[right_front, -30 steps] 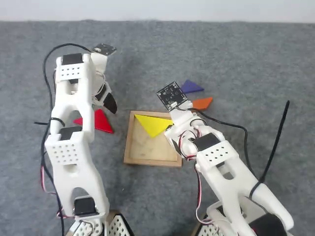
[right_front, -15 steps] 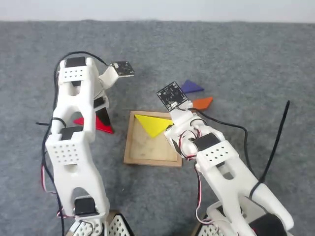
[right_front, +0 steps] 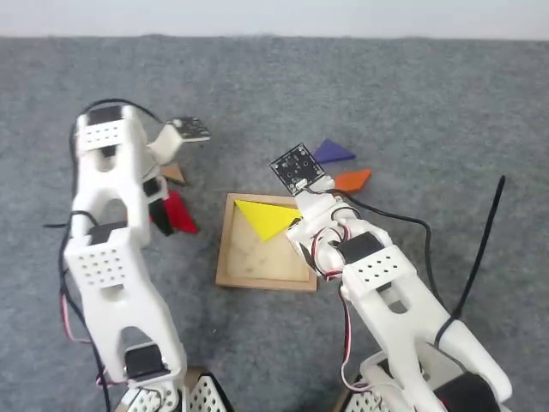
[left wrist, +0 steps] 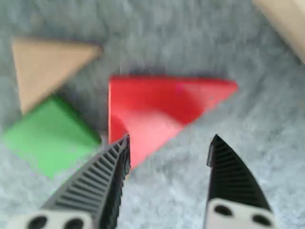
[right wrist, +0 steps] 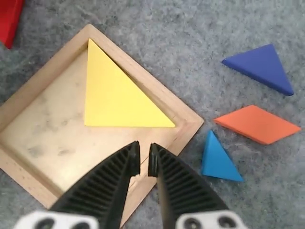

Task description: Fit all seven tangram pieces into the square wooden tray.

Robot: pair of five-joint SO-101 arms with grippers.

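While the square wooden tray [right_front: 266,281] on the grey worktop [right_front: 429,103] holds only the large yellow triangle [right_front: 268,216], the large red triangle [left wrist: 162,107] lies just beside it, under the left end effector [left wrist: 169,140], which is spread wide. Light, rigid and smooth by its look, the red triangle wants pinching across two edges. The right end effector [right wrist: 144,145] hangs pressed together above the tray.

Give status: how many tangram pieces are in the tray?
Done: one, the yellow wooden triangle sits in the square wooden tray. In hand: nothing gripped; the left tool is open over the red triangle. Left: it plus green square, tan triangle, dark blue triangle, orange parallelogram, light blue triangle.
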